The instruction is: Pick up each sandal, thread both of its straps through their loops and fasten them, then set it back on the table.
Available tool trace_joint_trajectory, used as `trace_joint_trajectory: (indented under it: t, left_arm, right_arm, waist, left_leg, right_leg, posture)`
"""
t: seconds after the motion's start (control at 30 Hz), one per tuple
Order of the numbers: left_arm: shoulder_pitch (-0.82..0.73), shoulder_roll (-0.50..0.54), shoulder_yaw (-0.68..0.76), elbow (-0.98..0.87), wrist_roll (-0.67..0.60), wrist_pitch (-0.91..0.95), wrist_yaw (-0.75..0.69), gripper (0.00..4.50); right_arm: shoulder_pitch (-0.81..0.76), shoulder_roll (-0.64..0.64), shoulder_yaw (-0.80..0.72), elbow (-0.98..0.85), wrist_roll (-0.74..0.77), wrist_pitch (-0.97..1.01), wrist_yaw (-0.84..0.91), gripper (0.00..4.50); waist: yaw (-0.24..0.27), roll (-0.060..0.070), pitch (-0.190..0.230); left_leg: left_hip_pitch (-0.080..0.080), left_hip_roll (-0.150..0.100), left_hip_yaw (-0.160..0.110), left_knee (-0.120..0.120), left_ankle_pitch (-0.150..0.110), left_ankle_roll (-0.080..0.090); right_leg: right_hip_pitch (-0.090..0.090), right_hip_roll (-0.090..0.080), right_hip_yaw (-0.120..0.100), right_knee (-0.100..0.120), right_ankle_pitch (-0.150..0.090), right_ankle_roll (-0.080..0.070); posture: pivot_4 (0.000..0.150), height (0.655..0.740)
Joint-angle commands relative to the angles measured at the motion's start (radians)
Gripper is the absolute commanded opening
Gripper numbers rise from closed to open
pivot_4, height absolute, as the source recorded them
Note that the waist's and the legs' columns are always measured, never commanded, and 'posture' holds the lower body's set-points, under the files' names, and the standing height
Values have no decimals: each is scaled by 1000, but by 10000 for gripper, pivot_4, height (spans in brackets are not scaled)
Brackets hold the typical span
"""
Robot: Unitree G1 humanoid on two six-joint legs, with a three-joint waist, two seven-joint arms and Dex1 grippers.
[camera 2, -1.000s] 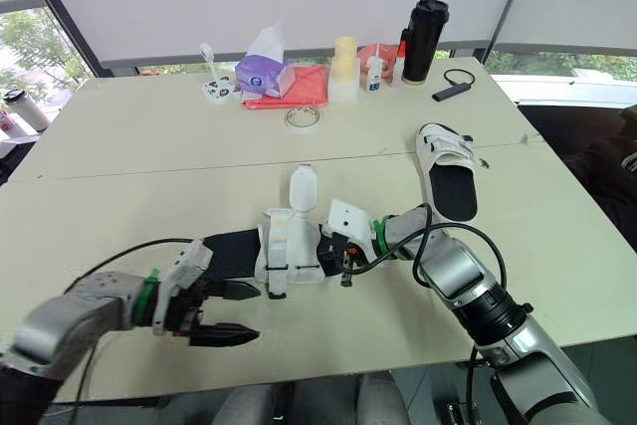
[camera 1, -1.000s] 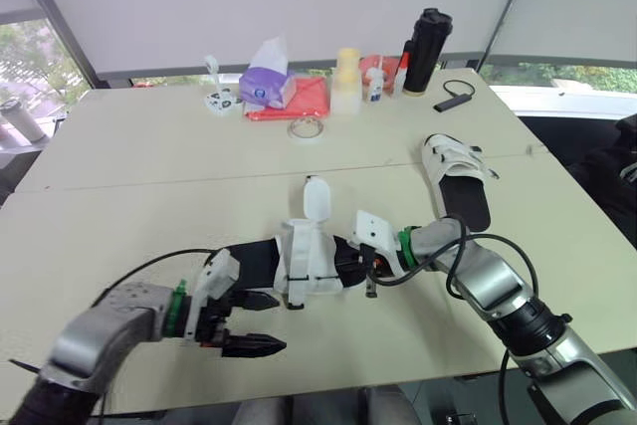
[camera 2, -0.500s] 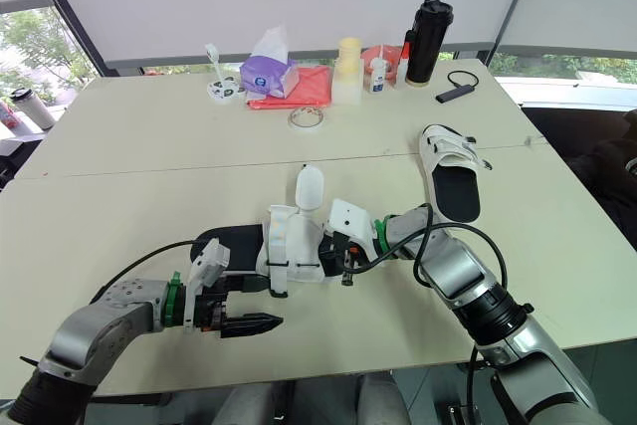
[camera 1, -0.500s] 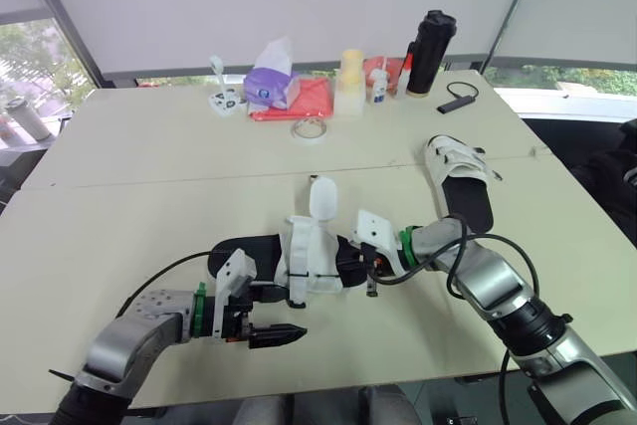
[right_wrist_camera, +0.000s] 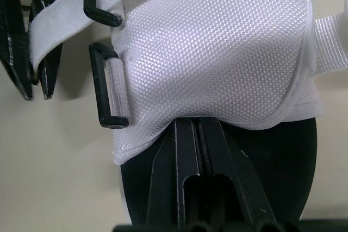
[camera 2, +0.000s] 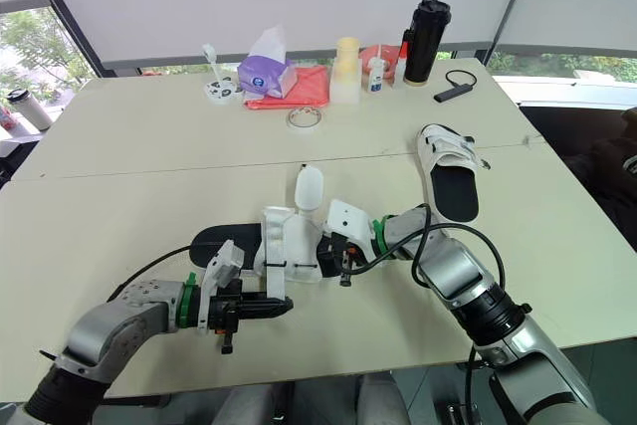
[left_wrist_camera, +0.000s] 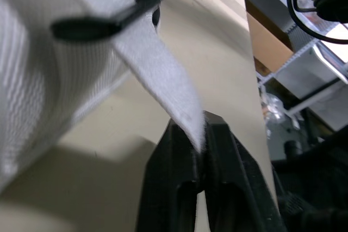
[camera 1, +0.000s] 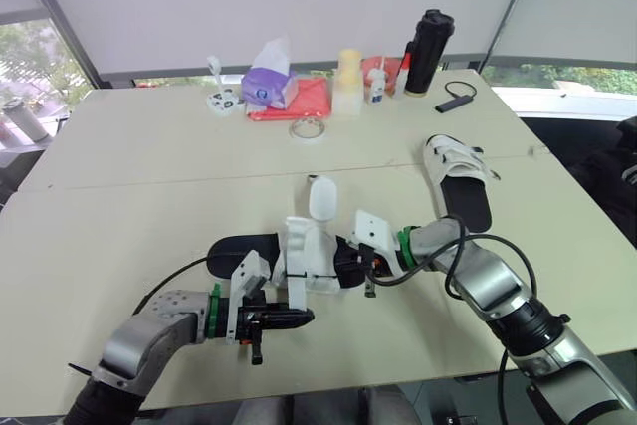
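near sandal [camera 1: 311, 258] mid-bench [camera 1: 119, 196] | second sandal [camera 1: 460, 181] at its 2 o'clock, well apart | tape roll [camera 1: 307, 128] at 12 | tumbler [camera 1: 426, 52] at 1, on far edge | left gripper [camera 1: 302, 316] at 7, on its strap [left_wrist_camera: 160, 77] | right gripper [camera 1: 353, 261] at 3, touching

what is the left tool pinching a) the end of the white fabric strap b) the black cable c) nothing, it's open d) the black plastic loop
a: the left tool is shut on the tip of the white fabric strap of the white-and-black sandal.
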Motion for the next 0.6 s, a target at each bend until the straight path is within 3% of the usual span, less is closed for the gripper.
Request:
trace_joint_trajectory:
  t: [0.03, 0.3, 0.6]
  left_arm:
    - [2, 45, 52, -85, -85, 39, -44, 616]
    - [-30, 171, 148, -270, -338, 200, -81, 616]
    - [-222, 147, 238, -210, -524, 278, 42, 616]
  right_arm:
    - [13, -7, 24, 31, -34, 18, -12, 0]
    - [11, -4, 24, 41, -38, 10, -13, 0]
    - [10, -1, 25, 44, -40, 3, -15, 0]
  waist:
    - [0, 0, 0]
    - [-2, 0, 0]
    - [-4, -1, 1]
  left_leg:
    - [0, 0, 0, 0, 0, 0]
    - [-2, 0, 0, 0, 0, 1]
    - [-1, 0, 0, 0, 1, 2]
  right_leg:
    - [0, 0, 0, 0, 0, 0]
    - [-2, 0, 0, 0, 0, 0]
    - [-2, 0, 0, 0, 0, 0]
  posture:
    - [1500, 7400]
    - [1500, 7400]
    - [1500, 7400]
